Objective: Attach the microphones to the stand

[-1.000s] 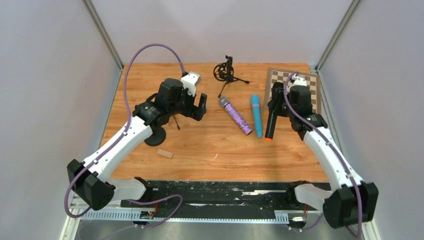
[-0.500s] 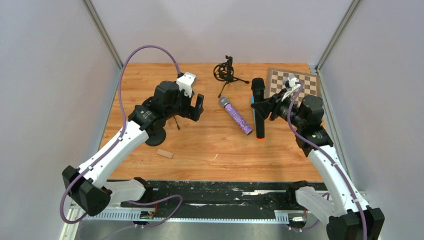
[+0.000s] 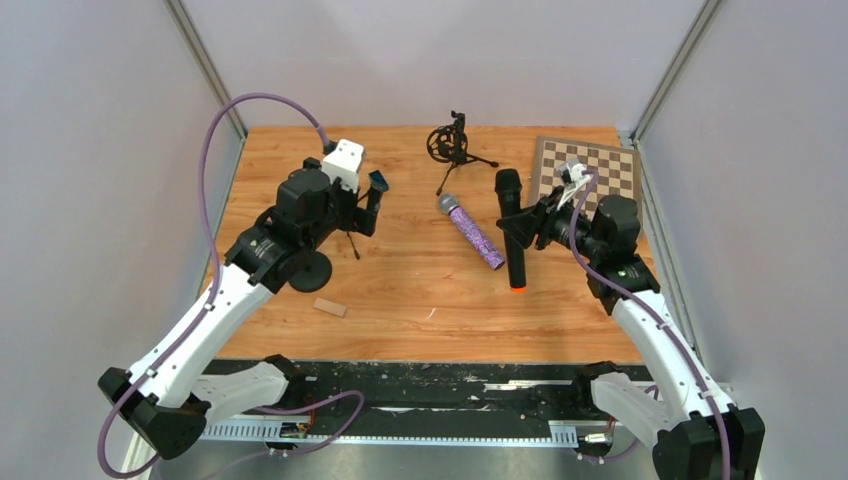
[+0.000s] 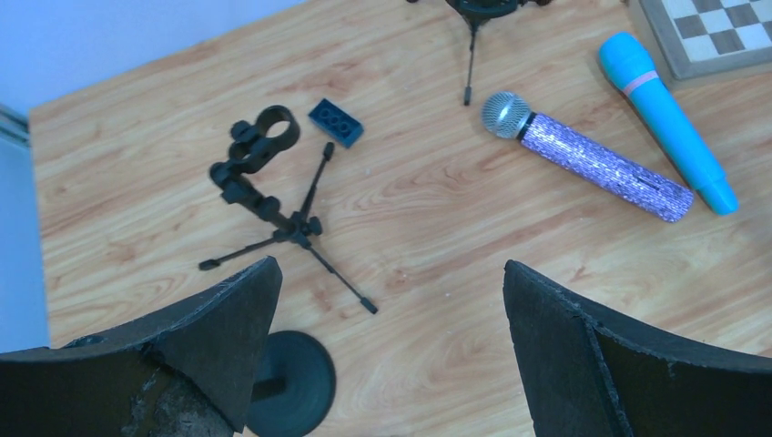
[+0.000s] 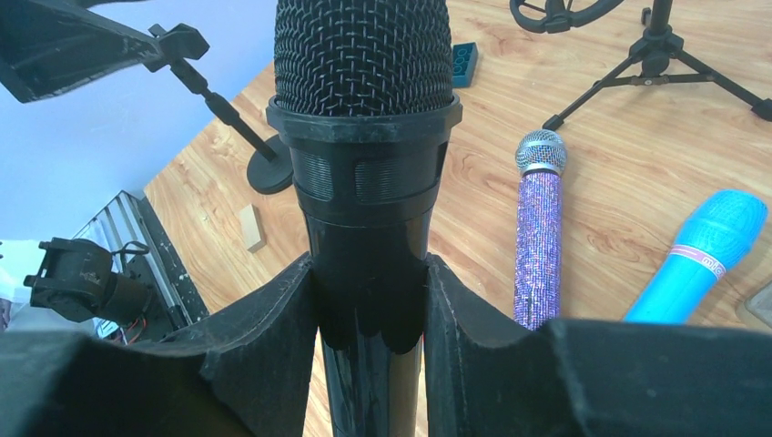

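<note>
Pale grey walls (image 3: pixel 90 150) close round a wooden table (image 3: pixel 420 330) — evenly lit, aluminium posts (image 3: pixel 205 65) in the corners.

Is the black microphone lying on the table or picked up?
Picked up: the black microphone sits clamped between the right fingers, clear above the table.

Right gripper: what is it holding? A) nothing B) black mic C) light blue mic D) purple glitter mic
B: in the right wrist view the right gripper is clamped on the black microphone, while the purple glitter microphone and the light blue microphone lie on the table.
</note>
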`<state>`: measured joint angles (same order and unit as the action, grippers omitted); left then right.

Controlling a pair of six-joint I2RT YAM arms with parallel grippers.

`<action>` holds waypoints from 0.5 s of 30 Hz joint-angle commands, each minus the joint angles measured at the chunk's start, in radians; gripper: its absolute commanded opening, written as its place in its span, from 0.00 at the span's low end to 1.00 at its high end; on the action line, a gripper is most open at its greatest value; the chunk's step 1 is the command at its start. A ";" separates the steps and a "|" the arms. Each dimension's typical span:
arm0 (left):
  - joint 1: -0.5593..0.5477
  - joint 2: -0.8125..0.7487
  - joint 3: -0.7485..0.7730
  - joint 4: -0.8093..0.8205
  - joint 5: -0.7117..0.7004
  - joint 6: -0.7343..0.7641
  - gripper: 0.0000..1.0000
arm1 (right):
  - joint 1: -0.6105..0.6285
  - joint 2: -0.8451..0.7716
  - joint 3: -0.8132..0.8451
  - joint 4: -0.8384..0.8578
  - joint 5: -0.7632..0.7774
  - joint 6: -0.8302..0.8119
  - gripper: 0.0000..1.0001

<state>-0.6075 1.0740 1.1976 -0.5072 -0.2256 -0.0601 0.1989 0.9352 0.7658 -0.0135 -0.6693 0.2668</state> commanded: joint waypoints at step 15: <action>0.316 0.004 0.151 -0.296 0.172 0.170 1.00 | 0.014 -0.018 -0.046 0.087 -0.014 0.012 0.00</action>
<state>-0.3084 1.0653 1.3087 -0.7380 -0.1055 0.0467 0.2047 0.9352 0.7284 -0.0017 -0.6823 0.2680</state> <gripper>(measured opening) 1.000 0.396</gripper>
